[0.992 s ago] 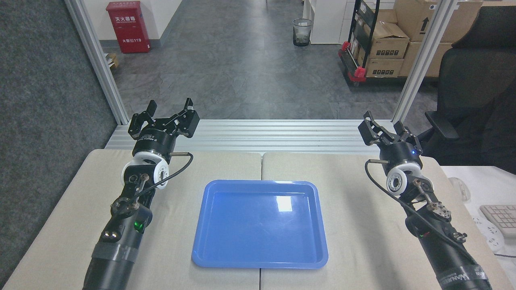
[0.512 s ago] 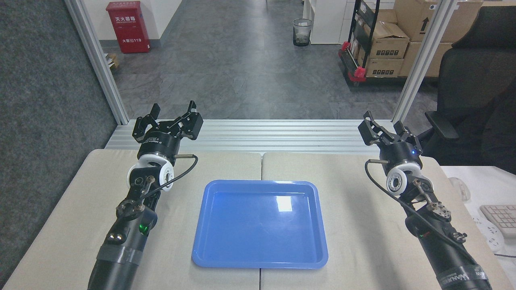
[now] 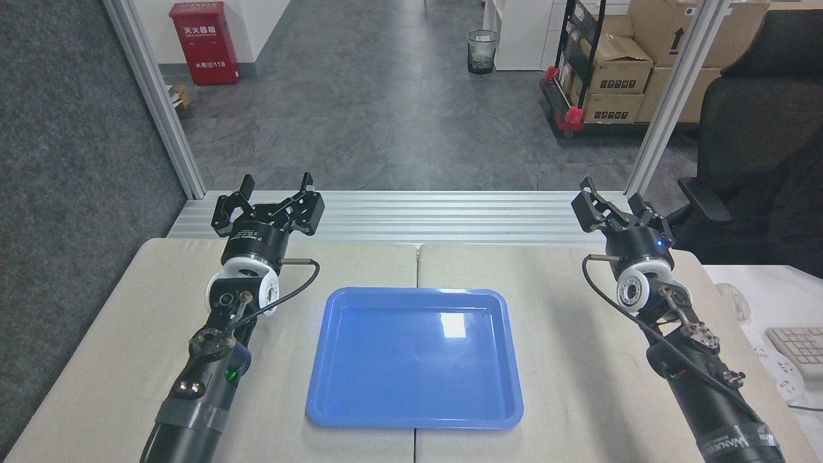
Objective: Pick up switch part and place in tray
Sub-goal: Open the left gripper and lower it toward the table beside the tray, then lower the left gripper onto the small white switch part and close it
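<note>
1. Tray, blue and empty, lies flat at the table's near centre, ready to receive.
2. Left gripper and right gripper, jaws spread wide and holding nothing, flank it farther back.
3. Switch part is nowhere in view.

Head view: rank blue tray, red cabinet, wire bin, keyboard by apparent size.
1. blue tray
2. red cabinet
3. keyboard, cut off by the frame edge
4. wire bin
The cabinet and bin stand far back, so true sizes stay unsure.
</note>
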Available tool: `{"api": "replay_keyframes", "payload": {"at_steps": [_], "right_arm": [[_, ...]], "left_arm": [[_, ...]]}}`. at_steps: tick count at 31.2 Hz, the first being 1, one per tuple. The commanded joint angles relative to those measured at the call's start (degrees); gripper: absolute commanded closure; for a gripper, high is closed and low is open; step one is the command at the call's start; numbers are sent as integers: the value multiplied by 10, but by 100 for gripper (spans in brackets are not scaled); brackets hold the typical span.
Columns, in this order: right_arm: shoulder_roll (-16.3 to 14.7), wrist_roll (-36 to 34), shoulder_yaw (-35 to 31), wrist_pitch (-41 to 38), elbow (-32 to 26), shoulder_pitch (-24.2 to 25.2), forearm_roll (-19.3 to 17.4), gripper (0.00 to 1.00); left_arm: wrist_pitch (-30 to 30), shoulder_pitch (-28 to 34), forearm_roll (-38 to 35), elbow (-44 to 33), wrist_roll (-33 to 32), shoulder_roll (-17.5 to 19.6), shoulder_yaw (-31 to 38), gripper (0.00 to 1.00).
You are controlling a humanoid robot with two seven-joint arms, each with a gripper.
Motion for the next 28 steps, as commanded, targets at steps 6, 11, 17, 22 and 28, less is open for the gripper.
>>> {"api": "replay_keyframes", "payload": {"at_steps": [6,11,17,22,28], "right_arm": [[-1,0,0,0,0,0,0,1],[-1,0,0,0,0,0,0,1],[-1,0,0,0,0,0,0,1],[-1,0,0,0,0,0,0,1],[-1,0,0,0,0,0,0,1]], "left_arm": [[0,9,-16,4,0,44,-2,0],[0,7,-13,6,1,55,2,0],[0,10,-12,5,0,65,4,0],[-7,31,-14,2,-4,69,3,0],[-17,106,-15,3,-4,88,1,0]]}}
